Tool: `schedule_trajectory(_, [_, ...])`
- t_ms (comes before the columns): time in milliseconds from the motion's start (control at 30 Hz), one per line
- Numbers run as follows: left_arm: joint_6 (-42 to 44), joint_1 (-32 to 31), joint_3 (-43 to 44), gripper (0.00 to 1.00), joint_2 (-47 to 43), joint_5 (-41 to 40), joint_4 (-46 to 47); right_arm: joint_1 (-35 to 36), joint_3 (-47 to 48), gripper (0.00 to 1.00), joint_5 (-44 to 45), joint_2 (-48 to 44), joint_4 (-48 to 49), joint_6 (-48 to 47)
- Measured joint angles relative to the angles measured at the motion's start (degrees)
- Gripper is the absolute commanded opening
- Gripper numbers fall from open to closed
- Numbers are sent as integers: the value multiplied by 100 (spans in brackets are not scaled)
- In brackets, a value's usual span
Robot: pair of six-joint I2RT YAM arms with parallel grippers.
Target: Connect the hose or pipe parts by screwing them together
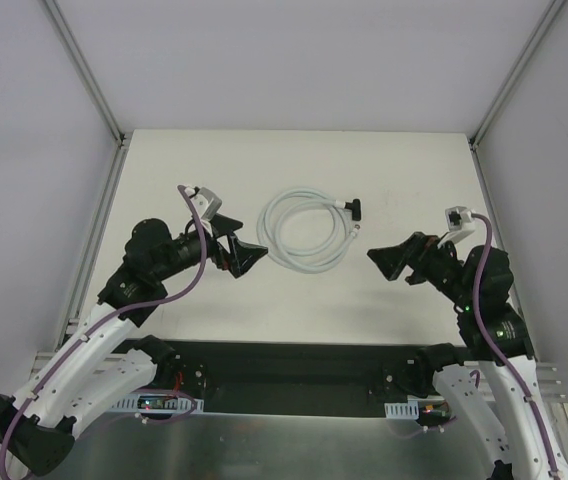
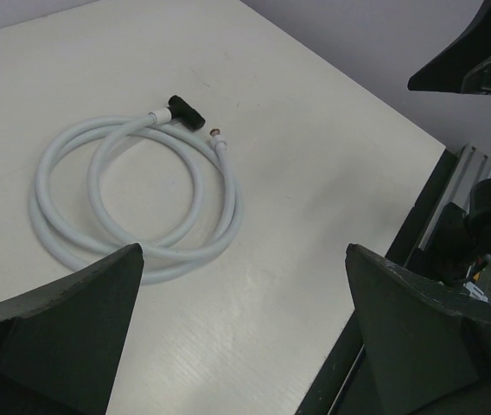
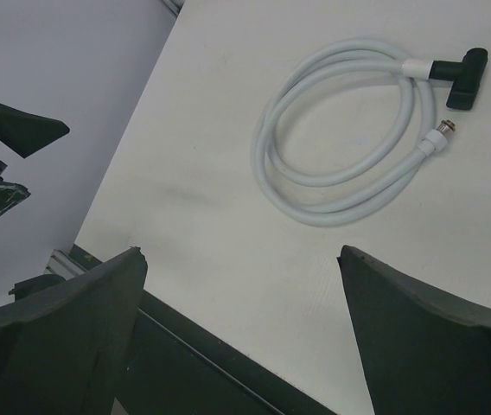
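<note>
white hose (image 1: 306, 232) lies coiled, black t-connector (image 1: 354, 208) at one end; i see left gripper (image 1: 250, 240) and right gripper (image 1: 388, 268) spread wide, holding nothing.

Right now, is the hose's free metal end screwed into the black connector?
No, the metal end lies beside the black connector, with a visible gap between them.

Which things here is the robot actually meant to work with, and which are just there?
For the job:
- white hose, lying coiled
- black T-shaped connector at one end of it
- metal fitting on the other end

Just there:
- purple cables running along the arms
- table
</note>
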Motion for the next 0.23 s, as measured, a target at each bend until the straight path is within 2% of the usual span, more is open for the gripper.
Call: schedule_trajectory(233, [-7,0,-9,99,-13,-4,-2,0,0,96,-72,13,94,157])
